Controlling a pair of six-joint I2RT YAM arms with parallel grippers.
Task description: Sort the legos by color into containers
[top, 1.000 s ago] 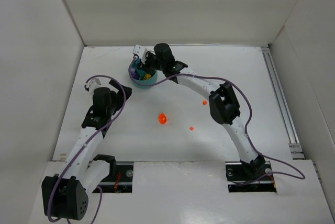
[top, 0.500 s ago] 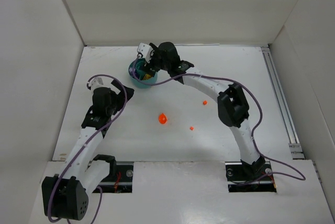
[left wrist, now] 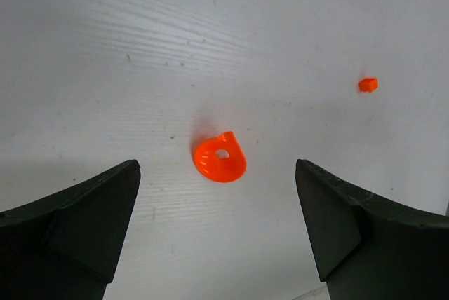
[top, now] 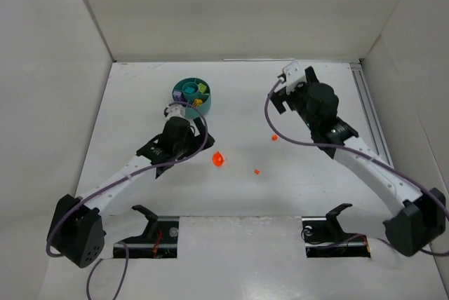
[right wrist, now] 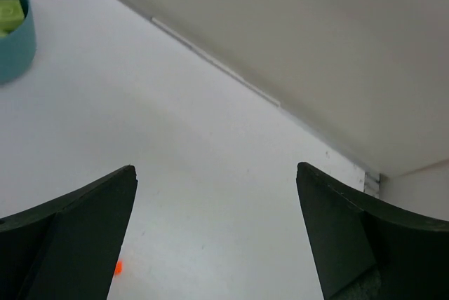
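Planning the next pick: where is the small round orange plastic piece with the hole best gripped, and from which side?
Probably from straight above, jaws pinching across the outer rim of the round orange plastic piece: it lies flat and low on the white table, so no side offers a face to grip.

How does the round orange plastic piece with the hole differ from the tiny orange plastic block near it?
The round orange piece is much bigger than the tiny orange block. The round piece is curved with a hole; the block is plain and boxy. The round piece lies below and ahead of the left gripper's open fingers; the block sits off to one side. Both are bright orange, loose on the white table, outside the teal bowl.
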